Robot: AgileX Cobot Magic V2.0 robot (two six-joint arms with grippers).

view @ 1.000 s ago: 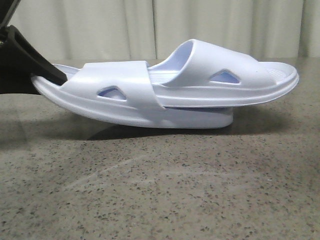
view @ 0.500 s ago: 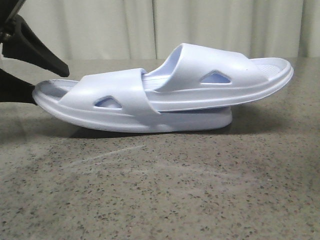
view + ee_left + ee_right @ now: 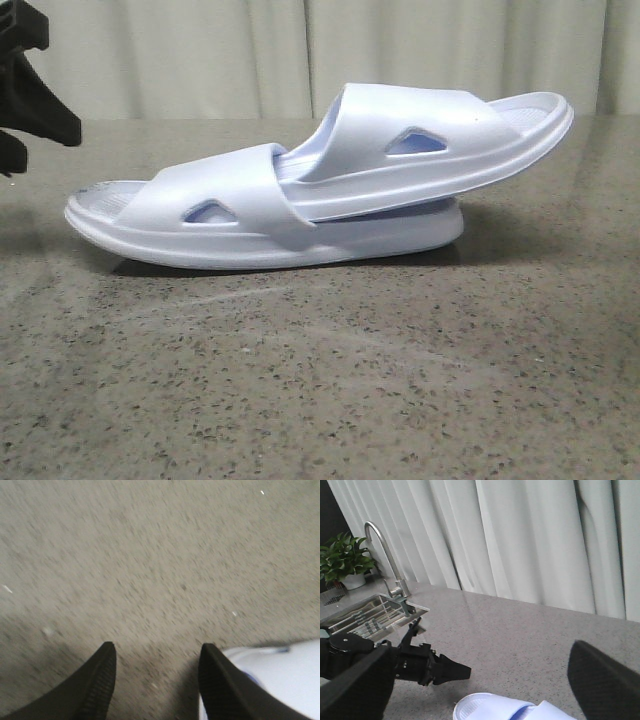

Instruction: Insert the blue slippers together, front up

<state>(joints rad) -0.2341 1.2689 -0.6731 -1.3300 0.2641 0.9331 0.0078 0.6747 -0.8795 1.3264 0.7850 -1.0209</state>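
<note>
On the counter (image 3: 320,400), slippers (image 3: 300,190) already nested, upper one slid under lower one's strap and tilted toe-up, nesting seemingly done; left claw (image 3: 155,680) released, fingers spread, beside the lower one's toe; right claw (image 3: 480,690) wide apart above, holding nothing.

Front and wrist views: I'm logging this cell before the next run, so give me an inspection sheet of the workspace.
Surface: speckled grey stone counter, bare in front.
Job's things: upper slipper slid under the strap of the lower slipper, its right end raised; lower one flat on the counter.
Clutter: nothing seen.
Grippers: left pincer open, empty, apart from the slippers; right pincer open, empty, above them.
Cables: nothing seen.
Surroundings: pale curtain, steel sink with tap, potted plant.
</note>
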